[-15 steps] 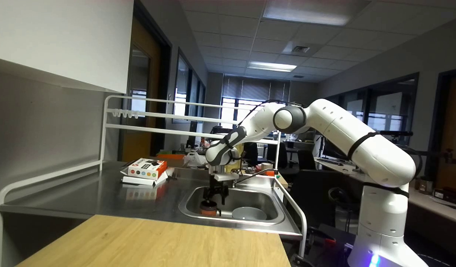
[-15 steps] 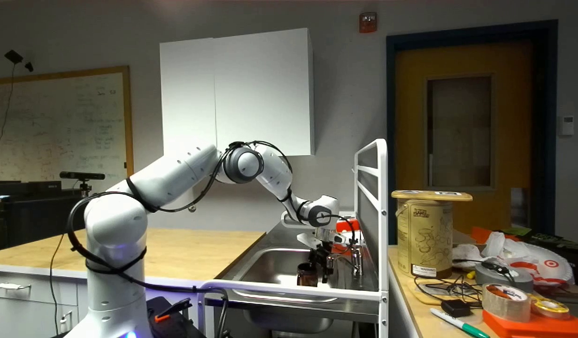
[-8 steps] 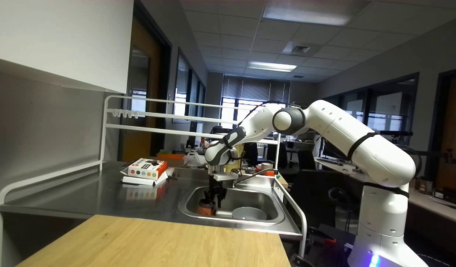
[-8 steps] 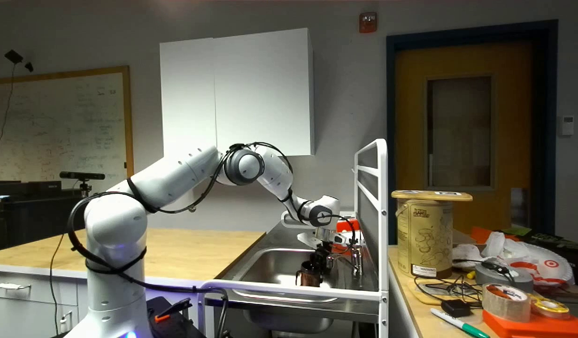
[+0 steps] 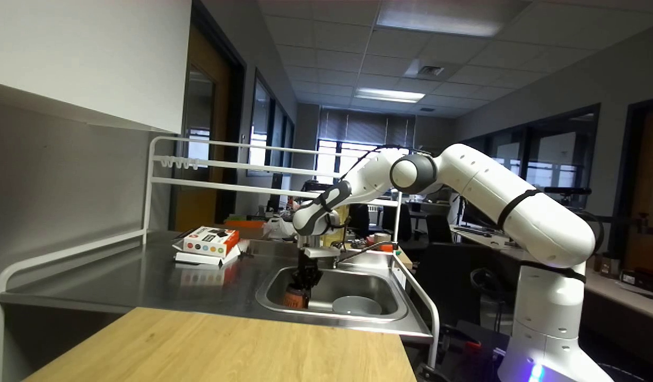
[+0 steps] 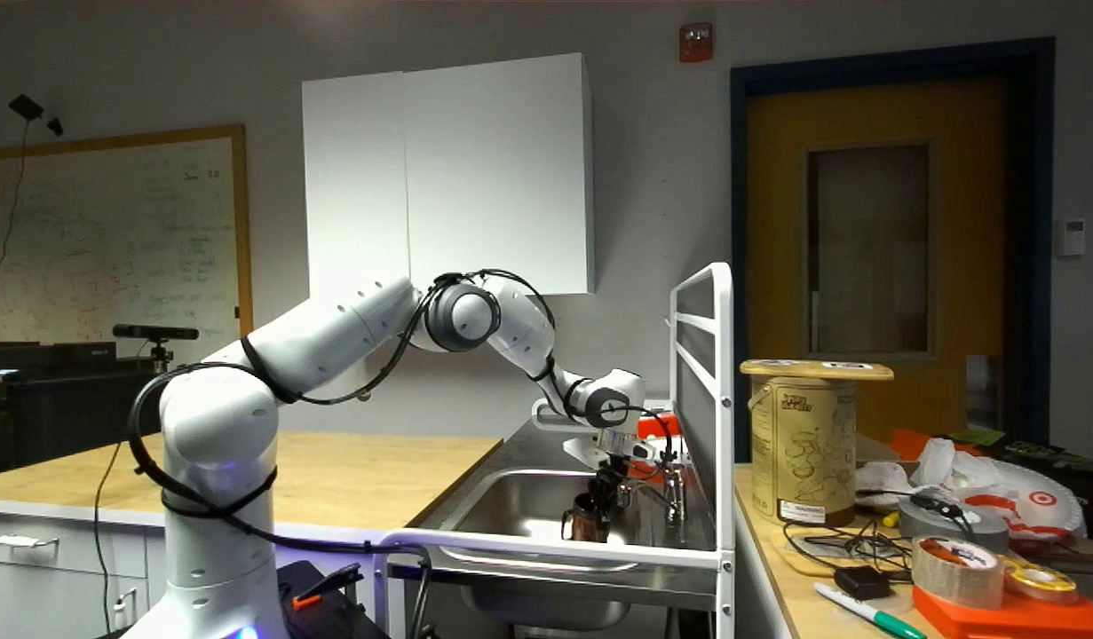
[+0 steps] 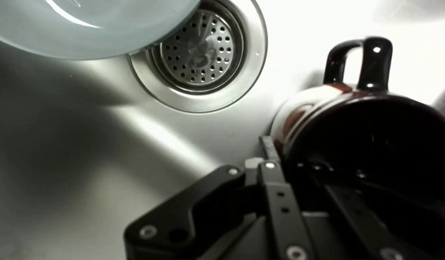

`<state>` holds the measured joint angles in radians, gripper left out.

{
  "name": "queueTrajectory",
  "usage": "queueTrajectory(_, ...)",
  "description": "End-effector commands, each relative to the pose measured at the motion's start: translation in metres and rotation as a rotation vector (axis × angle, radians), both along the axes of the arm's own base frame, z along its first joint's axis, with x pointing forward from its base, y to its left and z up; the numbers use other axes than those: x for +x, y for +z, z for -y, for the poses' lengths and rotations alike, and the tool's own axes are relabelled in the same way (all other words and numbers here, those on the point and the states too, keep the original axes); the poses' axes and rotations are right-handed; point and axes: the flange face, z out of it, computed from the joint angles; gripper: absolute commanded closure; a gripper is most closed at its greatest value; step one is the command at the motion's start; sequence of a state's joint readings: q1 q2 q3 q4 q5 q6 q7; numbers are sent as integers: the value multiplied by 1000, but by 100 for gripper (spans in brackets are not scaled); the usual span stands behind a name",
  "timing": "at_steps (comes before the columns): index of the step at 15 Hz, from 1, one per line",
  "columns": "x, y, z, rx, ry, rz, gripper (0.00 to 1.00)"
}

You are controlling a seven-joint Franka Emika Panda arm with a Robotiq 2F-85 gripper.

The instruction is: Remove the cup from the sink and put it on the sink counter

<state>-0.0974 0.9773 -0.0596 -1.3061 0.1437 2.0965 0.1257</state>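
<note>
The reddish-brown cup [image 7: 305,108], with a dark rim and black handle, is inside the sink [image 5: 358,282], leaning slightly in both exterior views. My gripper [image 7: 292,157] reaches down over the cup's edge and is shut on its wall. One finger [image 7: 268,146] presses along the outside; the other runs into the dark inside, where its tip is hard to see. In an exterior view the cup [image 6: 589,525] shows its handle facing away from the gripper [image 6: 605,495]. Whether the cup's base touches the sink floor cannot be told. The sink counter [image 5: 119,278] extends beside the basin.
A translucent bowl [image 7: 85,29] sits in the sink, partly over the drain [image 7: 204,54]. The faucet [image 6: 676,495] stands at the rim. A red-and-white box [image 5: 209,242] lies on the counter. White tube railing [image 5: 423,292] borders it; a wooden tabletop [image 5: 241,347] adjoins.
My gripper has gone from open to shut, taking hold of the cup's wall. The cup has turned, its handle now on another side, and tipped a little. The arm has barely moved.
</note>
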Motion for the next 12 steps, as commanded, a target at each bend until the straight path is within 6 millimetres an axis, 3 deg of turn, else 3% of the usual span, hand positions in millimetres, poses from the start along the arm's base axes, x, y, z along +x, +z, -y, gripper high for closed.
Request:
queueTrajectory(1,4,7,5,21,-31,0,93)
queueTrajectory(7,-11,31,-10,-2,-21,-35,93)
queueTrajectory(12,-40,60,-10,-11,-38,-35,93)
